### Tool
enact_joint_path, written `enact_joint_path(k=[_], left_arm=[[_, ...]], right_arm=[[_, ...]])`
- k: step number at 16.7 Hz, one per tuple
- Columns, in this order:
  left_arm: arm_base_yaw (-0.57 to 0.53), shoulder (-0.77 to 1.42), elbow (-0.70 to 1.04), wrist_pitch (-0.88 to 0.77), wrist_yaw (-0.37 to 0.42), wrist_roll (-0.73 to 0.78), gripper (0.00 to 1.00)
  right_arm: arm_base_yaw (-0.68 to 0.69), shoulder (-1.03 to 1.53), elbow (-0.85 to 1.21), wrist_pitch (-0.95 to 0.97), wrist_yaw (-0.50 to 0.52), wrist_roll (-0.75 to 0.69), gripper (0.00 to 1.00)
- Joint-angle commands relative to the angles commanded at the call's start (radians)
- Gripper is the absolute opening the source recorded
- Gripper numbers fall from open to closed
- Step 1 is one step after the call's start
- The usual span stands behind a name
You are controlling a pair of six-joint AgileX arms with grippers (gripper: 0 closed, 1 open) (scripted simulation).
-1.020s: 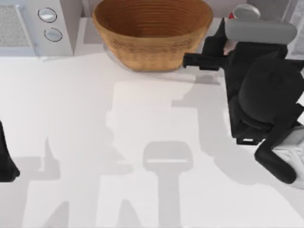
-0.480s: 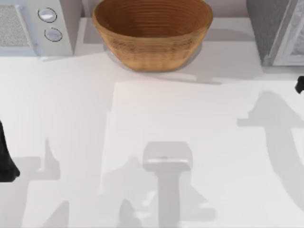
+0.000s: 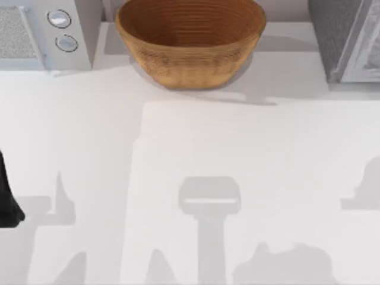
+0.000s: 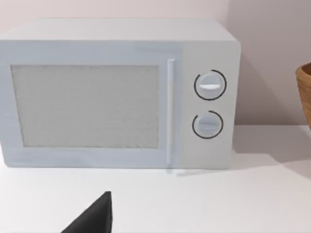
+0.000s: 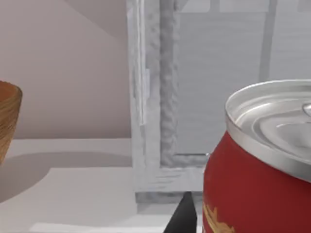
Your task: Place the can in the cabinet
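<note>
On the white tabletop (image 3: 196, 154), left to right: the left tool (image 4: 92, 218) is parked at nine o'clock, grip untellable; the tilted red drink can with silver top (image 5: 257, 165) fills the right tool's wrist view, apparently held, grey cabinet (image 5: 204, 87) just beyond.

l arm (image 3: 7, 202): matte blk, rounded | l tool fingertip (image 4: 95, 216): blk, pointed wedge

red can (image 5: 252, 194) with silver top, tilted before the cabinet (image 5: 160, 97).

No readable text; the can's (image 5: 252, 184) pale marks stay illegible
</note>
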Motion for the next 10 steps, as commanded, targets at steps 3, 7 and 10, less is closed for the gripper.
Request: enact_joint_path(k=[3, 7, 10], left_arm=[[0.0, 0.0, 0.0, 0.0, 0.0, 0.0, 1.0], [0.0, 0.0, 0.0, 0.0, 0.0, 0.0, 1.0], [0.0, 0.0, 0.0, 0.0, 0.0, 0.0, 1.0]], right_arm=[[-0.069, -0.165, -0.068, -0.088, -0.082, -0.007, 0.0], [-0.103, -0.243, -0.101, -0.131, -0.123, -0.011, 0.0], [-0.103, -0.243, -0.101, -0.131, -0.123, -0.011, 0.0]])
